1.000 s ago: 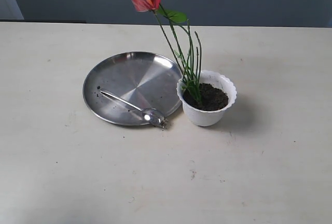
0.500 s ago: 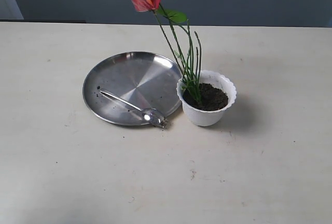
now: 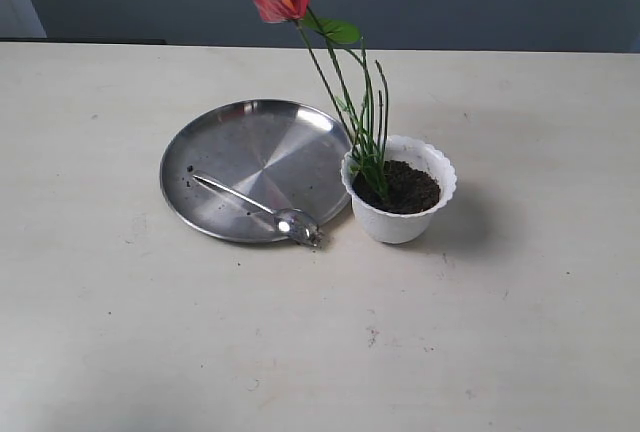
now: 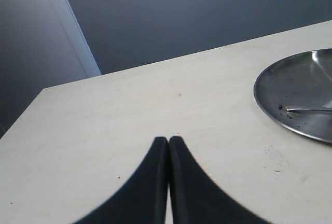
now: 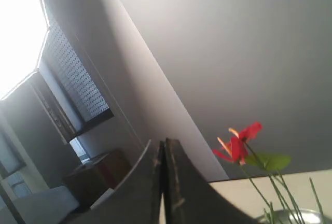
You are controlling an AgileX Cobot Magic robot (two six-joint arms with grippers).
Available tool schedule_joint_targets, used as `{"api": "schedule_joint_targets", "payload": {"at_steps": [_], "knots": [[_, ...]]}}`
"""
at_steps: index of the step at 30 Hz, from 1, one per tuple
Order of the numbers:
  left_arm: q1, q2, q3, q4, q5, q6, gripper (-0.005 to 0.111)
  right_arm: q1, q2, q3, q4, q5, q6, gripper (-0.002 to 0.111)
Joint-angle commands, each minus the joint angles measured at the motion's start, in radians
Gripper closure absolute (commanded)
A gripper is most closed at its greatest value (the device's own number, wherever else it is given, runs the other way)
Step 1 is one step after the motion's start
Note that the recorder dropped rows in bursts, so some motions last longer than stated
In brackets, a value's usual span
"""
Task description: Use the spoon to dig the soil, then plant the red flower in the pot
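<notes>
Soft, even daylight fills the exterior view; the pot (image 3: 399,202) casts a faint shadow toward 3 o'clock on the table (image 3: 500,332). The steel plate (image 3: 255,167) shows a mild sheen. In the right wrist view a window (image 5: 18,32) at 10 o'clock is blown out white, and the picture is hazy and soft.

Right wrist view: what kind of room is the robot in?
Probably an indoor test room or office. A plain grey wall and a bright window with a dark blind show, and the flower stands on a bare pale table.
</notes>
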Motion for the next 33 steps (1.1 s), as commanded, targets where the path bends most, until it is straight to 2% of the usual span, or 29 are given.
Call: {"api": "schedule_joint_targets", "payload": {"at_steps": [1, 9, 13, 19, 22, 26, 27, 28, 29, 33], "knots": [[0.001, -0.004, 0.000, -0.003, -0.011, -0.005, 0.106, 0.007, -0.028, 0.103, 0.008, 0.003, 0.059, 0.108], [0.001, -0.004, 0.000, -0.003, -0.011, -0.005, 0.106, 0.007, -0.083, 0.181, 0.086, -0.006, 0.056, 0.108], [0.001, -0.004, 0.000, -0.003, -0.011, -0.005, 0.106, 0.007, -0.122, 0.264, 0.236, 0.018, -0.037, 0.108], [0.001, -0.004, 0.000, -0.003, -0.011, -0.005, 0.106, 0.036, -0.163, 0.303, 0.565, -0.014, -0.620, 0.108], [0.001, -0.004, 0.000, -0.003, -0.011, -0.005, 0.106, 0.071, -0.163, 0.303, 0.706, 0.050, -0.975, 0.108], [0.001, -0.004, 0.000, -0.003, -0.011, -0.005, 0.106, 0.102, -0.163, 0.303, 1.054, 0.279, -1.260, 0.108], [0.001, -0.004, 0.000, -0.003, -0.011, -0.005, 0.106, 0.100, -0.163, 0.303, 1.269, 0.448, -1.427, 0.108], [0.001, -0.004, 0.000, -0.003, -0.011, -0.005, 0.106, 0.100, -0.167, 0.303, 1.335, 0.529, -1.514, 0.108], [0.001, -0.004, 0.000, -0.003, -0.011, -0.005, 0.106, 0.100, -0.188, 0.303, 1.334, 0.663, -1.694, 0.108], [0.001, -0.004, 0.000, -0.003, -0.011, -0.005, 0.106, 0.100, -0.269, 0.305, 1.169, 0.778, -1.741, 0.108]]}}
